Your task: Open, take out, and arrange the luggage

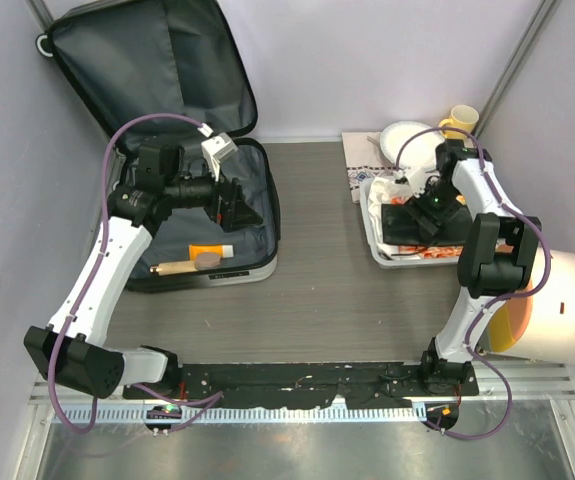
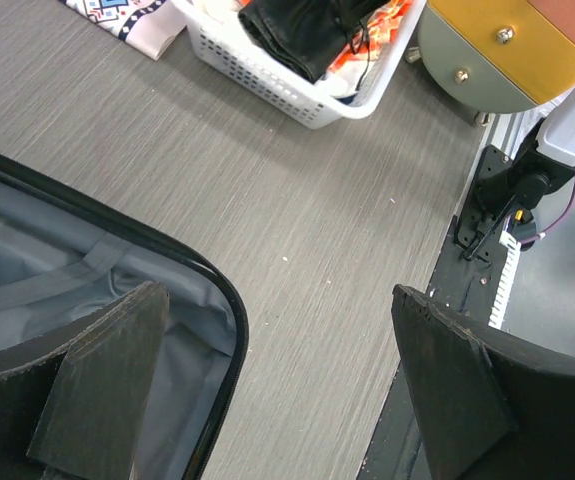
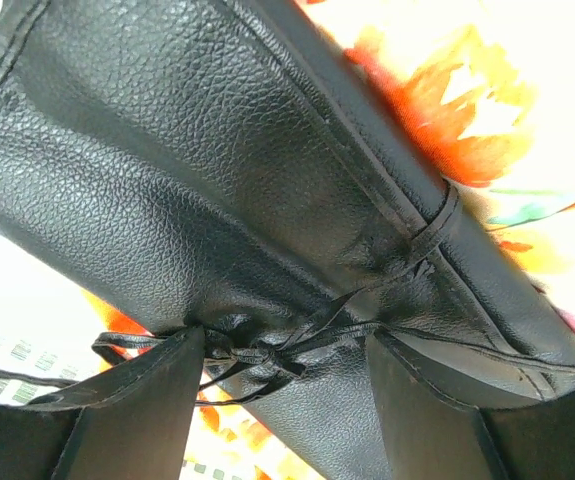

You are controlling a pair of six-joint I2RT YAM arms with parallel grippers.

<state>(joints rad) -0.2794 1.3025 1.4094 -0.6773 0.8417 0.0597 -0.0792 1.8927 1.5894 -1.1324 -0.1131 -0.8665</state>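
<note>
The luggage (image 1: 182, 60) lies open at the left, its lid leaning on the back wall and the dark grey lining showing. My left gripper (image 1: 239, 205) hovers over the right side of its base, open and empty. In the left wrist view, this gripper (image 2: 277, 390) has one finger over the suitcase lining (image 2: 27, 270) and the other over the table's near edge. My right gripper (image 1: 422, 215) is down in the white slatted basket (image 1: 379, 250). Its fingers (image 3: 282, 400) stand apart on either side of the lace knot of a black leather item (image 3: 217, 170).
An orange tube (image 1: 210, 251) and a wooden-handled brush (image 1: 175, 267) lie in the suitcase base. A white bowl (image 1: 404, 138), a yellow mug (image 1: 461, 121) and a patterned cloth (image 1: 357, 165) are behind the basket. A large white and yellow round object (image 1: 567, 305) stands at the right.
</note>
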